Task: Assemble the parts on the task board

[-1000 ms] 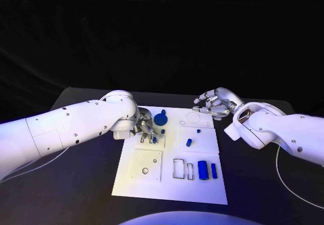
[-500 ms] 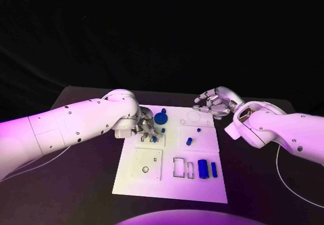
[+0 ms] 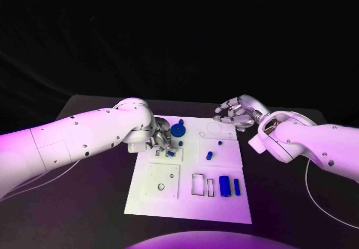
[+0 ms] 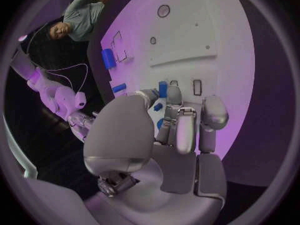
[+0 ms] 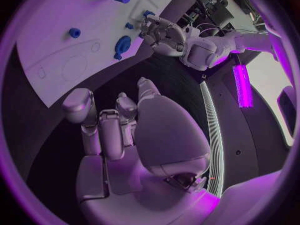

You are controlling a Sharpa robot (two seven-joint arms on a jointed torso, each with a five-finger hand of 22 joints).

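Left hand (image 3: pixel 160 141) sits low over the white rectangular task board (image 3: pixel 224 207), at its far-left part near the left edge. Fingers curled together with tips down. In the left wrist view a small blue peg-shaped part (image 4: pixel 162 89) is right at the fingertips (image 4: pixel 174 96), with more blue tucked under the fingers. It looks pinched, but I can't confirm the contact from these views.

Key relation: the peg is directly below and ahead of the left fingertips, long axis tilted well over, nearly flat to the board, next to two small rectangular slots (image 4: pixel 197 86). My read is that the left hand is seating that peg, so the next motion is sideways to the left, towards the slots. Left hand is much nearer; right is well apart from it.

Right hand (image 3: pixel 238 115) hovers at the board's far-right corner, fingers loosely curled, holding nothing visible.

Other parts on the board:
- blue round gear-like part (image 3: pixel 178 130) near the far edge, just beside the left hand
- two short blue pegs (image 3: pixel 210 154) mid-board toward the right edge
- large blue cylinder (image 3: pixel 223 185) and slimmer blue bar (image 3: pixel 237 188) lying near the near-right corner, long axes running far-to-near, beside empty rectangular recesses (image 3: pixel 197 186)

Risk, as a judgement: a tilted peg jams at the slot lip.
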